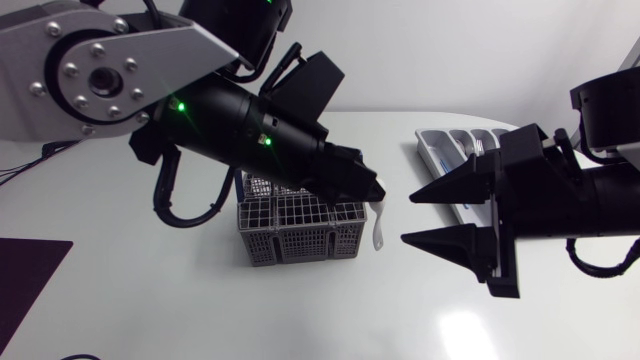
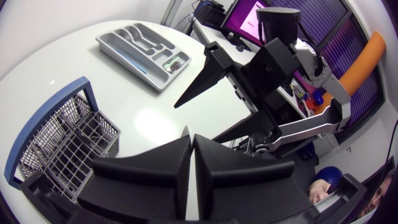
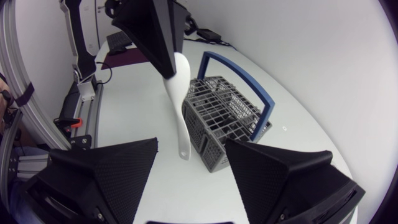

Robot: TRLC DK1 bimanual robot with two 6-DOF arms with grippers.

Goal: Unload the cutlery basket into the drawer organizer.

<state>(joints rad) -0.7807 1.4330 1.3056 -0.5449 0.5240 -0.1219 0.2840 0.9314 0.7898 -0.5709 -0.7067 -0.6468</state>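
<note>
left tool is clamped shut on a white spoon, gripping its wider end, and the thin end hangs straight down. in the head view the spoon dangles just off the basket at its 3 o'clock side; whether its tip touches the worktop i cannot tell. the grey wire basket stands mid-worktop, blue handle up. right tool sits at the spoon's 3 o'clock, fingers spread wide and gripping nothing, tips pointing at the spoon; its own view has the spoon hanging just ahead of the gap between its fingers. the grey organizer lies at 2 o'clock from the basket, well apart, with some metal cutlery in one compartment.
</note>
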